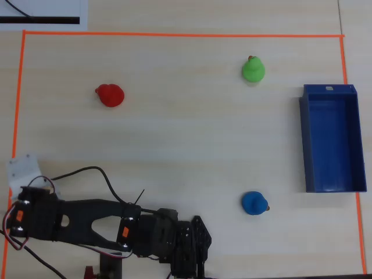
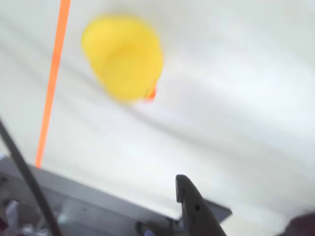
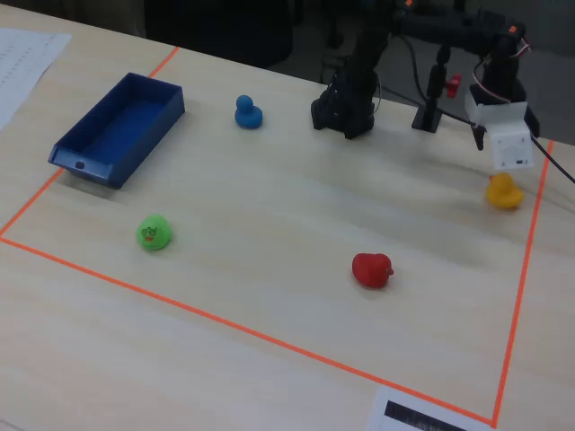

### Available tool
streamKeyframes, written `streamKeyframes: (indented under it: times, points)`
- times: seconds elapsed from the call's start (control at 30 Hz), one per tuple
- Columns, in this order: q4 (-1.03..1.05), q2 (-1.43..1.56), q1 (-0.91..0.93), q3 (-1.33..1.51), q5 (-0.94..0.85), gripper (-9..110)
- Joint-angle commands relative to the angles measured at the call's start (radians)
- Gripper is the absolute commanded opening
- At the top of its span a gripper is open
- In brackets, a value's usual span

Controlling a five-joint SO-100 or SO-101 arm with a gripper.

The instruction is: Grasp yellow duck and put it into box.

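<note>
All four ducks (image 3: 504, 191) untouched, box (image 3: 83, 151) empty.

Fixed view: box (image 3: 117, 130) far left, nothing in it. One duck (image 3: 248, 112) right of it at the far side. Another duck (image 3: 154, 233) near left, a third (image 3: 372, 269) near centre-right. Fourth duck (image 3: 504, 191) far right, beside the arm's gripper.

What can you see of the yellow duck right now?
The yellow duck is a small, rounded toy, plain yellow with an orange beak and a smooth rubbery look. In the fixed view it sits upright on the pale wooden table, just inside the orange tape line, close under the gripper's white mount. The wrist view shows it blurred, beak toward the lower right. Only the table appears to touch it. The overhead view does not show it.
</note>
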Motion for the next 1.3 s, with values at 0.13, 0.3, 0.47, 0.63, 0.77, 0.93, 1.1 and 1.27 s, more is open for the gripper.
streamKeyframes:
  times: [0.13, 0.3, 0.47, 0.63, 0.77, 0.93, 1.1, 1.27]
  points:
    - [-0.018, -0.058, 0.081, -0.156, -0.002, 48]
    - [-0.051, -0.058, 0.091, -0.103, -0.009, 47]
    - [-0.08, -0.098, 0.094, -0.089, 0.018, 47]
    - [-0.103, -0.13, 0.078, -0.077, 0.035, 47]
    - [-0.12, -0.156, 0.077, -0.069, 0.041, 47]
    - [-0.147, -0.172, 0.071, -0.04, 0.057, 46]
    - [-0.175, -0.195, 0.066, -0.025, 0.083, 45]
    - [-0.187, -0.23, 0.063, -0.048, 0.11, 38]
